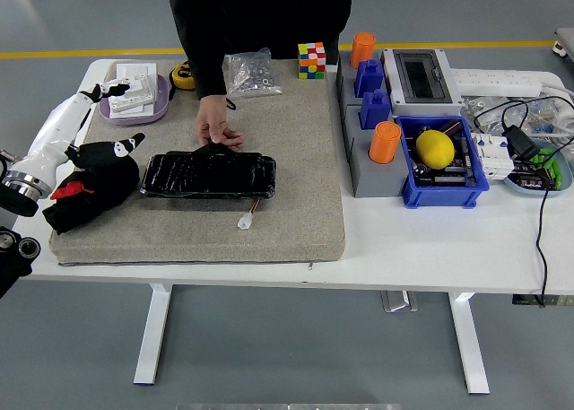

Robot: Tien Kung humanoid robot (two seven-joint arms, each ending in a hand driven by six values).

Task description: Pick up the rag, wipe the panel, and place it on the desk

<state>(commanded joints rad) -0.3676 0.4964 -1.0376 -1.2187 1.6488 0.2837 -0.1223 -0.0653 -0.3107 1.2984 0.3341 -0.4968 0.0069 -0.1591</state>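
The black rag (94,190) lies bunched in a dark heap, a red scrap showing on it, at the left edge of the tan mat (296,159) covering the left half of the desk (430,248). The left hand (106,154) hovers above the rag, fingers wide open. Just beside it lies the glossy black panel (208,175), long and flat, a small white connector (246,221) near its front edge. A person's hand (217,127) presses the panel's far edge.
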